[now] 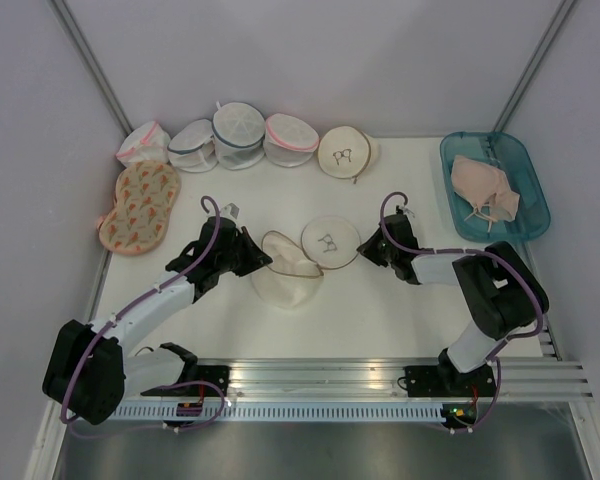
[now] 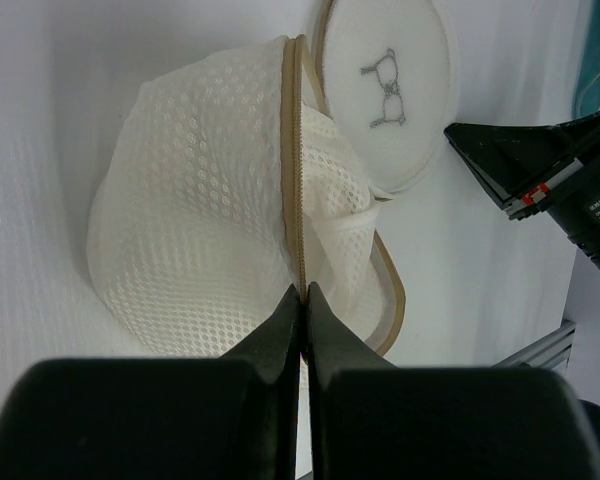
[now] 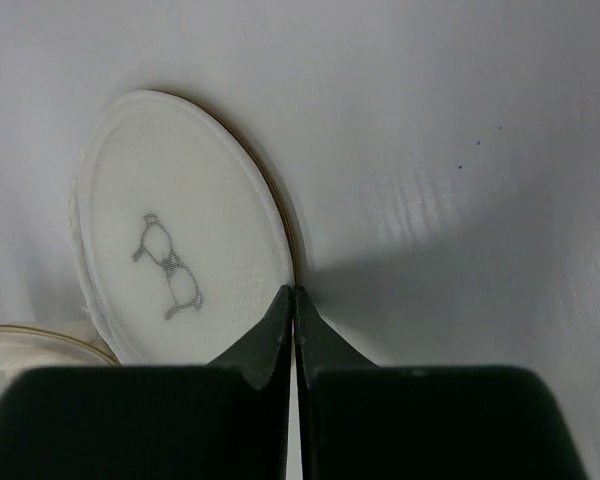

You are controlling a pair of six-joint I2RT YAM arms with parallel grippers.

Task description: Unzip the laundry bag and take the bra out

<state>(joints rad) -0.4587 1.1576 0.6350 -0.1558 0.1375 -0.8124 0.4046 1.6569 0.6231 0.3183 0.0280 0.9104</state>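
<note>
Your left end effector (image 2: pixel 303 292) pinches the zip rim (image 2: pixel 298 150) of the laundry bag (image 2: pixel 195 200), which gapes open just ahead, so unzipping looks done. Your right end effector (image 3: pixel 293 293) sits closed at the lid (image 3: pixel 180 230) edge, grip unclear. A bra (image 1: pixel 485 190) lies in the tray (image 1: pixel 458 150) beyond. Next, spread the halves: the inside is hidden.

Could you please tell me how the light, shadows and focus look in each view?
Top external: even, soft light, hardly any shadows. Left wrist: the laundry bag mesh is crisp, the left gripper a flat black mass. Right wrist: a soft shadow on the table beside the right gripper.
</note>
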